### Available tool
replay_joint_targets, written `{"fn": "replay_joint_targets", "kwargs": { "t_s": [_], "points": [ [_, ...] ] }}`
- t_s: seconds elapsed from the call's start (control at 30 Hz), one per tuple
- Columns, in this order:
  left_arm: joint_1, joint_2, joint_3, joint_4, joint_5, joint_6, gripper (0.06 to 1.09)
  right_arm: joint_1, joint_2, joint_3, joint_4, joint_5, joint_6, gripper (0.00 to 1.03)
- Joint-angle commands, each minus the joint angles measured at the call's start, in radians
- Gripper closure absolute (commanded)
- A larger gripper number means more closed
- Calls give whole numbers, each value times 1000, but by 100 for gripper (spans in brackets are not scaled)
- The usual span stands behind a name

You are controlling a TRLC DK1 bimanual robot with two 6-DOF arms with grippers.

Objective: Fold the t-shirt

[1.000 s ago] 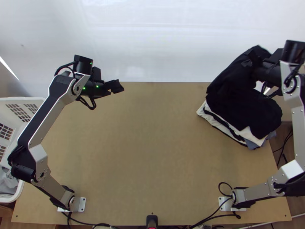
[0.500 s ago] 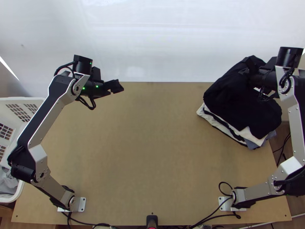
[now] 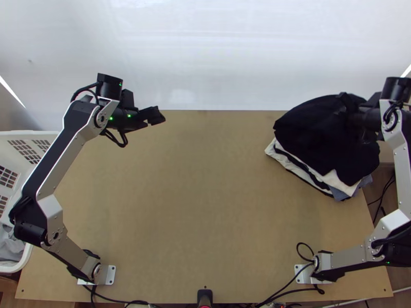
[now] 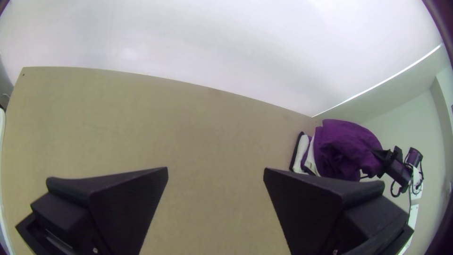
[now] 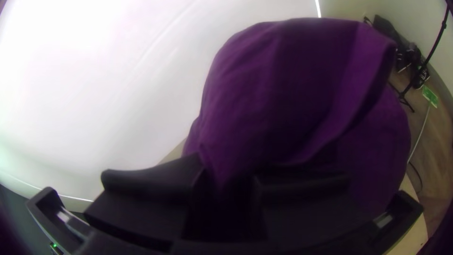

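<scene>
One bunched dark cloth t-shirt (image 3: 318,136), slanted lengthwise far-left to near-right, is clamped by the right gripper (image 3: 349,105). The left gripper's (image 3: 155,116) two fingers are parted.

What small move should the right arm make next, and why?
I'd probably ease the right gripper down slightly before letting go. It grips the dark shirt, and the cloth bulges up by it while the near part drapes over the stack; lowering should let the bulge settle.

The dark shirt (image 3: 316,136) hides most of the pile (image 3: 339,182) beneath. The top view's edge crops the basket (image 3: 31,134).
</scene>
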Motion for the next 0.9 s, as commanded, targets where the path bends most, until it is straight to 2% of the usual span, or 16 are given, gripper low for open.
{"fn": "replay_joint_targets", "kwargs": {
  "t_s": [0.0, 0.4, 0.53, 0.57, 0.6, 0.67, 0.7, 0.73, 0.87],
  "points": [
    [5, -1, 5, -1, 3, 4, 10, -82, -14, -98, 0, 0, -65, 100],
    [5, -3, 8, -7, 5, 7, 10, -214, -63, -242, 55, 6, -168, 100],
    [2, -3, 8, -7, 5, 7, 10, -234, -66, -265, 64, 11, -193, 94],
    [0, -3, 8, -9, 5, 7, 10, -240, -66, -268, 72, 11, -196, 90],
    [0, -3, 8, -9, 5, 7, 10, -243, -64, -274, 72, 9, -211, 59],
    [0, -6, 9, -9, 5, 7, 10, -244, -64, -282, 72, 9, -231, 20],
    [0, -6, 9, -9, 5, 7, 10, -246, -66, -283, 72, 9, -239, 9],
    [0, -7, 11, -9, 5, 7, 10, -255, -72, -286, 72, 9, -246, 4],
    [5, -15, 8, -15, 5, 8, 10, -304, -132, -293, 75, 40, -277, 4]
  ]
}}
